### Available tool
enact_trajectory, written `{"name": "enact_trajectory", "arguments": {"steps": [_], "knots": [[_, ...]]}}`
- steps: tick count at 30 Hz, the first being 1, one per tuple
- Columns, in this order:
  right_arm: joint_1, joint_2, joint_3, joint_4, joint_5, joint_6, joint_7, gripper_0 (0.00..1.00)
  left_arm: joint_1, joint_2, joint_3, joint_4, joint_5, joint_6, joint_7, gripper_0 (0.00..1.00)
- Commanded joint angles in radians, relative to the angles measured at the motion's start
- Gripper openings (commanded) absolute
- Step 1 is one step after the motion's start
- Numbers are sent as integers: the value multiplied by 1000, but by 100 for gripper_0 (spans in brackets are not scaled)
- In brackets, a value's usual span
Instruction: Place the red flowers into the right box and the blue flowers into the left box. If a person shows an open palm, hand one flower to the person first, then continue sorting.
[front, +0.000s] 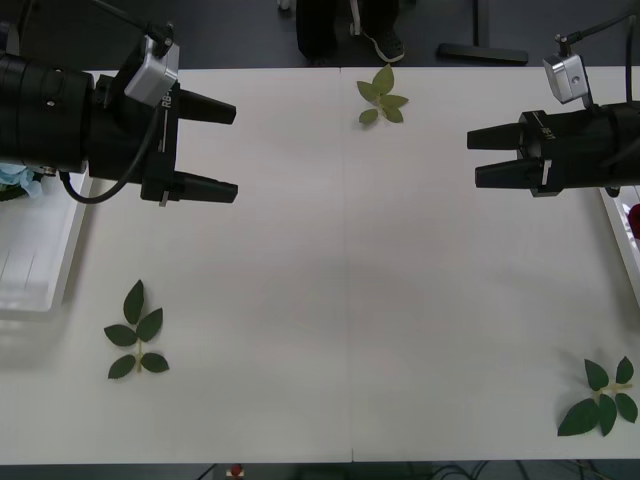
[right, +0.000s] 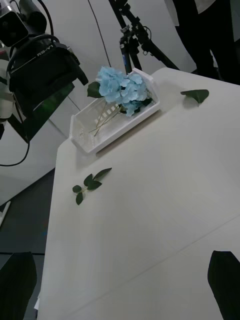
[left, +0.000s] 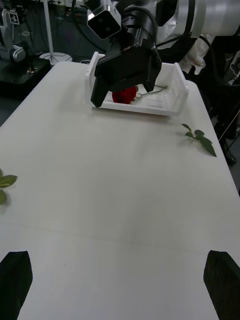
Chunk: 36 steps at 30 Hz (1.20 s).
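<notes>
My left gripper hovers open over the table's left part, holding nothing. My right gripper is open and bare too, facing it from the right side. The blue flowers lie in the left box, which sits at the table's left edge. One of the red flowers lies in the right box, partly hidden behind my right gripper in the left wrist view. At the right edge of the front view I see the box rim and a bit of red.
Loose leaf sprigs lie on the white table at the far middle, front left and front right. The person's legs stand beyond the far edge. The table's middle is bare.
</notes>
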Motion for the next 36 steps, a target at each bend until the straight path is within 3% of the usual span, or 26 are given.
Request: {"name": "enact_trajectory", "arguments": {"steps": [1,6,17,36], "knots": [[-11,-29,3,-27,-6,3,34,100,24,25,13,-16,18,-4,42,100],[7,-21,-6,-48,-15,4,34,100,28,25,13,-16,25,-4,44,100],[118,-26,-96,-361,20,-121,34,100,28,25,13,-16,27,-6,44,100],[126,-44,-95,-396,65,-37,34,100,28,25,13,-16,27,-6,44,100]]}}
